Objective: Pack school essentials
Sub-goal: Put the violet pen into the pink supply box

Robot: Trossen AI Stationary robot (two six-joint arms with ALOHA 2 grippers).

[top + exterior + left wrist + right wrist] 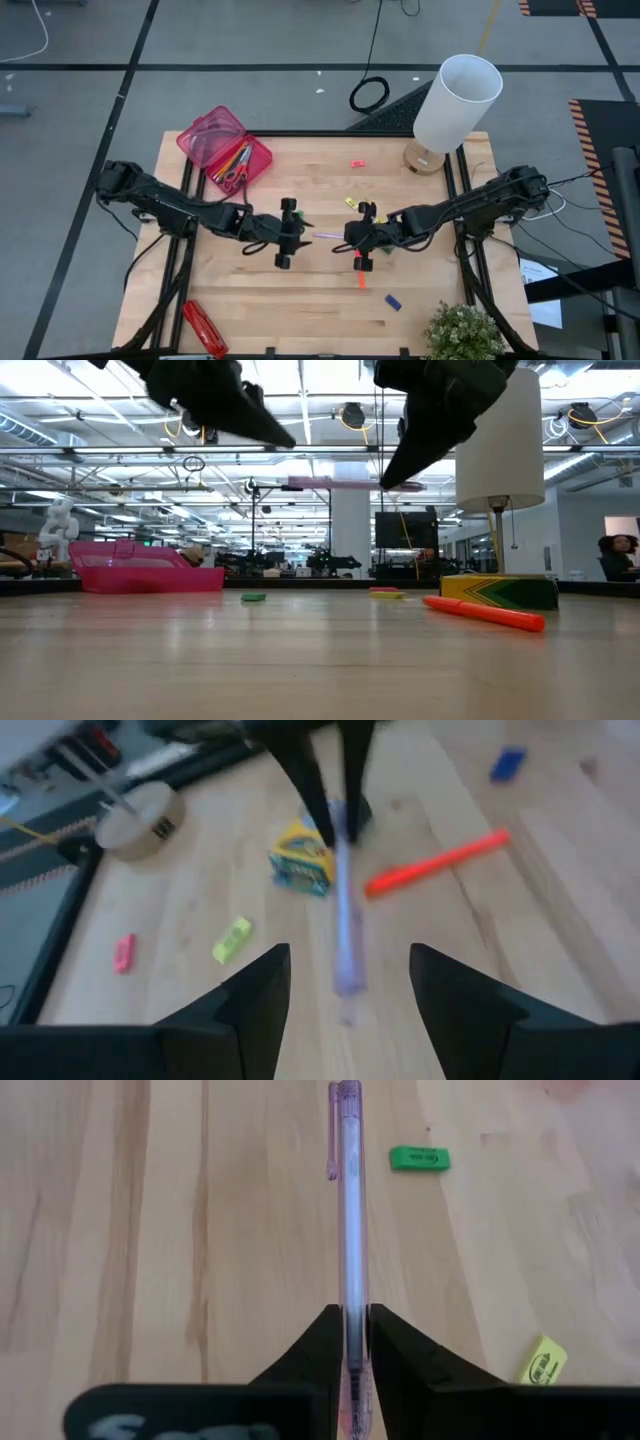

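A pale purple pen [340, 484] hangs level above the table's middle, with my right gripper [347, 1315] shut on it. Its free end [345, 975] points into the gap of my open left gripper [350, 965], which stands just left of it [288, 232] without touching. On the wood lie the crayon box [303, 860], an orange marker [360, 280], a blue eraser [393, 301], a pink eraser [357, 163], a yellow-green eraser [540, 1360] and a green eraser [420, 1157]. The open pink case [225, 150] at the far left holds scissors and pencils. My right gripper pinches the pen between its two fingers near the pen's right-hand end [347, 1295]. The fingers slant down from the table's right side. The pen sticks straight out past the fingertips toward the left gripper, level and lifted clear of the table.
A white lamp [455, 105] stands on a round wooden base at the far right corner. A long red stapler-like object [205, 328] lies at the near left edge, and a small plant [465, 335] stands at the near right corner. Bare wood lies between the case and the grippers.
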